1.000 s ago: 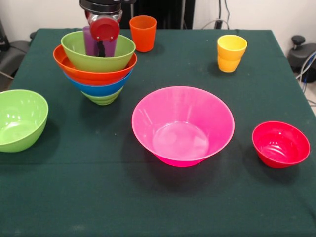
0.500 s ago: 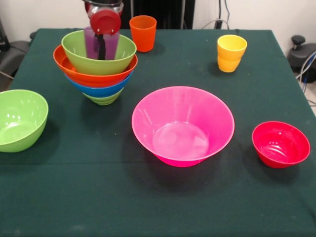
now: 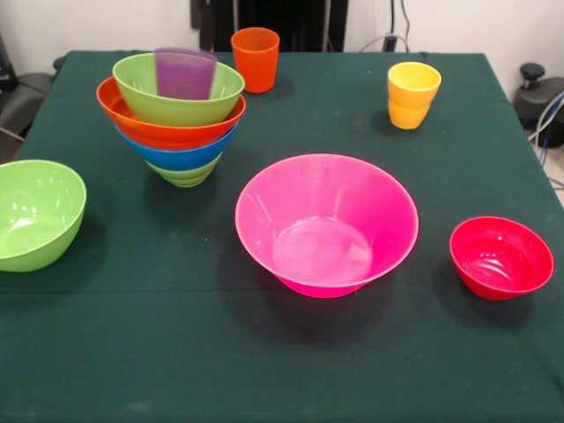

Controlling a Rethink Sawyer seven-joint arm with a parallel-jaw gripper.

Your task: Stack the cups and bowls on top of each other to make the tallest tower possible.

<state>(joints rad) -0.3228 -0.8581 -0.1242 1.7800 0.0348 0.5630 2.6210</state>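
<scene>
Placement looks finished: translucent purple plastic tumbler [image 3: 185, 74] stands in the nested-bowl tower [image 3: 174, 119]; gripper's fingertips in view at the top edge, empty; next, probably the orange plastic cup [image 3: 256, 59].

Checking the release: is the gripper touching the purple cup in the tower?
Apart. The front view shows the purple cup standing alone inside the top green bowl, with the gripper's fingertips clear of it at the top edge of the picture.

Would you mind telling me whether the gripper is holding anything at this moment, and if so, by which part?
Nothing is seen held: the gripper's fingertips, at the top edge of the view, are empty. The purple cup stands free in the top green bowl of the tower.
</scene>
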